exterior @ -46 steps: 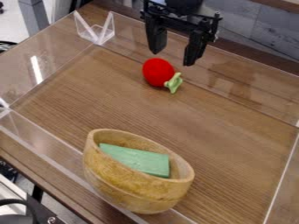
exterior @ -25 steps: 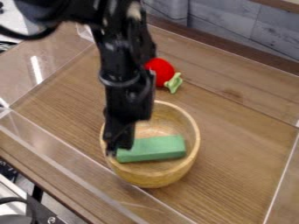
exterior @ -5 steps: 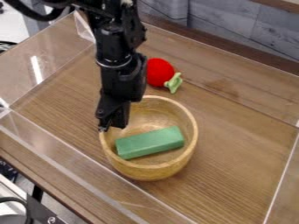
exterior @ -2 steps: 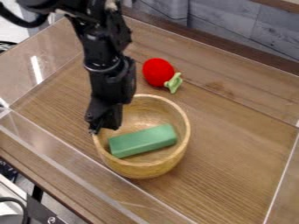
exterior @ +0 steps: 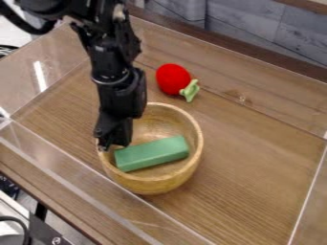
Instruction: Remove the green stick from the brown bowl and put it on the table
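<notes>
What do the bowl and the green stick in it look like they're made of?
The bowl looks like wood with a smooth finish, judging by its light brown color and thick wall. The green stick could be painted wood, plastic or foam: its faces are plain and evenly colored, with no grain showing, so I can't say which.

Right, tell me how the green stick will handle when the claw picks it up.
The stick looks stiff: its edges run straight and its faces are flat. Those flat sides make it unlikely to roll. It leans at a slant inside the bowl, so it may slide or pivot when nudged.
</notes>
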Tool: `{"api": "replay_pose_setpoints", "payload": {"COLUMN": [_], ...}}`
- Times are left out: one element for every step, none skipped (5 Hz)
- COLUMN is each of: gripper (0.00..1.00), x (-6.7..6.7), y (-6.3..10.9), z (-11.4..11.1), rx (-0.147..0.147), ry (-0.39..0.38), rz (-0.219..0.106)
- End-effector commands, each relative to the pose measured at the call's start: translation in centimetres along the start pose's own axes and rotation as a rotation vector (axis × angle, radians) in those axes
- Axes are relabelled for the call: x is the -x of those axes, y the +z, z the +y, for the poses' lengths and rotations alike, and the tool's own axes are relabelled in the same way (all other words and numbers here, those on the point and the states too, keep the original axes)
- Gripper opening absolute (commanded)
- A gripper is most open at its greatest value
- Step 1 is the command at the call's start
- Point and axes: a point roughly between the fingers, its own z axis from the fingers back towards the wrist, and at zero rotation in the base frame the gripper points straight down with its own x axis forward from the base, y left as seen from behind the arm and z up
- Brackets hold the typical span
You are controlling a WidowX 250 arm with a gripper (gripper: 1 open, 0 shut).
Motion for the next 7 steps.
{"api": "replay_pose_setpoints", "payload": {"gripper": [0.00,0.00,0.00,0.00,0.00,0.00,0.00], "x": [-0.8,-1.8,-1.8,-2.0,-1.7,-1.6,-1.8], "y": [0.4,0.2,1.0,1.7,1.6,1.5,1.8], "z": [0.7,0.5,1.1,1.6,1.6,1.6,1.0], "rx": [-0.040,-0.041,-0.040,-0.037,-0.035,-0.030,-0.023], "ry": [0.009,0.013,0.019,0.018,0.120,0.217,0.258], "rz": [-0.008,-0.018,-0.026,-0.031,-0.035,-0.038,-0.042]}}
